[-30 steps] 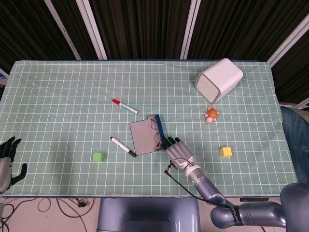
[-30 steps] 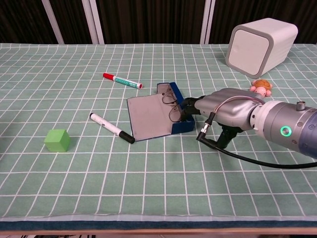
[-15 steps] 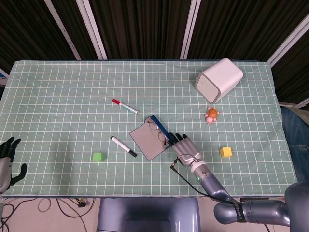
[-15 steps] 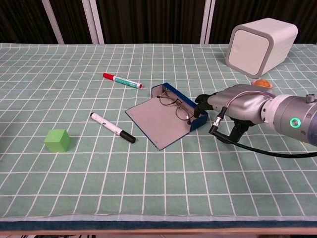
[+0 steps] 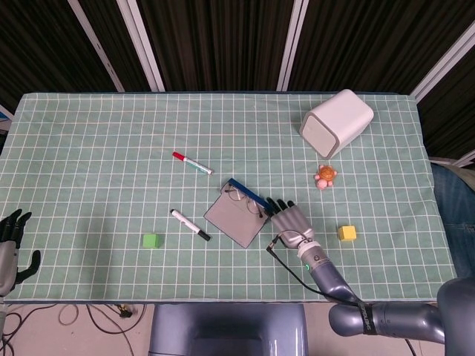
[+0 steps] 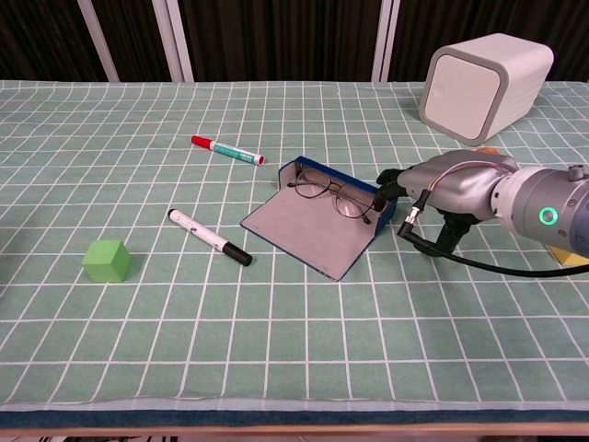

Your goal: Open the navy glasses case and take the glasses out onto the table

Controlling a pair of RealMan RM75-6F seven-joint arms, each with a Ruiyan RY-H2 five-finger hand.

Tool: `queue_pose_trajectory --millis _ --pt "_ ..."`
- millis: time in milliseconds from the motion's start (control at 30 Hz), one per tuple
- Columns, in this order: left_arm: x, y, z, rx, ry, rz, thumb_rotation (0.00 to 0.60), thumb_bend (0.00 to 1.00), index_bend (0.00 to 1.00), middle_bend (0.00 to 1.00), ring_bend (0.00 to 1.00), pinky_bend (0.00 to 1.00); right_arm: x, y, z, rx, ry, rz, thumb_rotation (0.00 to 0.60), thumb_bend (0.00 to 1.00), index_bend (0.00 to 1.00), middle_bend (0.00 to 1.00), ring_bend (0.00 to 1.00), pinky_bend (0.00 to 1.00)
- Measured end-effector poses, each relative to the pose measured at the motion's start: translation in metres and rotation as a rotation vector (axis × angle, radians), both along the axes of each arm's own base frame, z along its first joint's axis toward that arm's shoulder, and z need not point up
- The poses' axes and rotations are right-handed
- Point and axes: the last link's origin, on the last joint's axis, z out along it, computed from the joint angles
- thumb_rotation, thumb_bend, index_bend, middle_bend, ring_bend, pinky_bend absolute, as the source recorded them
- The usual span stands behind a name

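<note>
The navy glasses case (image 5: 239,213) (image 6: 317,230) lies open in the middle of the table, its grey lid flat toward me. The thin-framed glasses (image 5: 246,201) (image 6: 333,196) rest in its navy tray. My right hand (image 5: 290,219) (image 6: 448,183) is at the case's right end, fingertips (image 6: 385,188) touching the tray's end wall, and it holds nothing. My left hand (image 5: 10,247) hangs at the table's near-left corner with its fingers spread, far from the case.
A red-capped marker (image 5: 191,162) (image 6: 226,149) lies behind the case and a black-capped marker (image 5: 188,225) (image 6: 207,237) to its left. A green cube (image 5: 151,240) sits near left. On the right are a white box (image 5: 335,122), a turtle toy (image 5: 324,176) and a yellow cube (image 5: 346,233).
The right hand has moved right and away from me, and the open case has swung round with it, from lying lengthwise to lying slanted. The glasses stayed in the tray. The left hand is still.
</note>
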Motion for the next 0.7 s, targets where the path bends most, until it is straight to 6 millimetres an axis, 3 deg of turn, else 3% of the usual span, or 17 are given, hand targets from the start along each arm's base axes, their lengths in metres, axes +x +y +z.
queue_pose_trajectory --millis 700 --pt "0.0 0.0 0.0 -0.002 0.001 -0.002 0.6 0.46 0.05 0.0 0.0 0.0 -0.003 -0.025 0.006 -0.033 0.046 -0.051 0.6 0.47 0.22 0.03 0.12 0.23"
